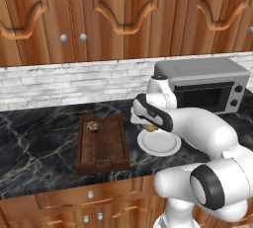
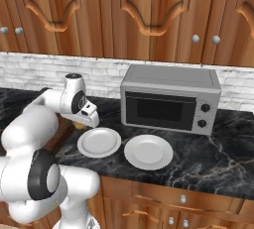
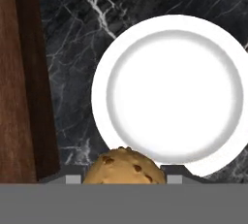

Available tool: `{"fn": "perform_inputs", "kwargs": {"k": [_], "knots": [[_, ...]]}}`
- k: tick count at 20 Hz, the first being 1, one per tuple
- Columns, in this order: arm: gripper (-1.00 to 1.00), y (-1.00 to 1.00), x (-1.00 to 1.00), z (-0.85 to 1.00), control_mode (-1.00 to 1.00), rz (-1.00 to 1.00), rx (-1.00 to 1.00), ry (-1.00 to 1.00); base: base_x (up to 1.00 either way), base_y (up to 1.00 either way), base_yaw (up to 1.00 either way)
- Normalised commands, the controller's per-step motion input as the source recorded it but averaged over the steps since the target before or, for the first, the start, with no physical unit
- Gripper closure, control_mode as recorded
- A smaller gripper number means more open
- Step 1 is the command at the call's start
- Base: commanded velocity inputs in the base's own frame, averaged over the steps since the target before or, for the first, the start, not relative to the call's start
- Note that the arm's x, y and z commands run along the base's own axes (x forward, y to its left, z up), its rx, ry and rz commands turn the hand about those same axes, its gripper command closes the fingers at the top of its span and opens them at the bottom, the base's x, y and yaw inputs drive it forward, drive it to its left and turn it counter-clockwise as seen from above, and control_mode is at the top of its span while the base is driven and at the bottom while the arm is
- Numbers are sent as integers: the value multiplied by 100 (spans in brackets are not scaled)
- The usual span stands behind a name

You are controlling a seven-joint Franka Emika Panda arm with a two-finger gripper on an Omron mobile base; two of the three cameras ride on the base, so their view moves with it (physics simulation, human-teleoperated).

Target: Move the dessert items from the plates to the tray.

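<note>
Above black marble, tan-orange speckled morsel (image 3: 124,166) between pincer (image 3: 124,177) tips.

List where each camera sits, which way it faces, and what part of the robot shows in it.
Left base view: behind the arm's left, looking down at the tray, cupcake and microwave; arm at lower right.
Right base view: behind the arm's right, facing two plates and the microwave; arm at lower left.
Hand view: on the hand, looking down at one plate; gripper shut on the tan morsel.
Both base views share the microwave and counter.
</note>
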Motion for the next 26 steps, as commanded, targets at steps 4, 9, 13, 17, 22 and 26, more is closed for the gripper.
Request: {"fn": "perform_inputs", "kwargs": {"k": [4, 9, 13, 17, 22, 26], "knots": [[100, 89, 0, 0, -100, 5, 4, 0, 0, 0, 0], [100, 78, 0, 0, -100, 3, 1, 0, 0, 0, 0], [100, 66, 0, -2, -100, 2, 0, 0, 0, 0, 0], [100, 64, 0, -7, -100, 1, 0, 0, 0, 0, 0], [100, 39, 1, -14, -100, 0, 0, 0, 0, 0, 0], [100, 10, 12, -26, -100, 0, 0, 0, 0, 0, 0]]}}
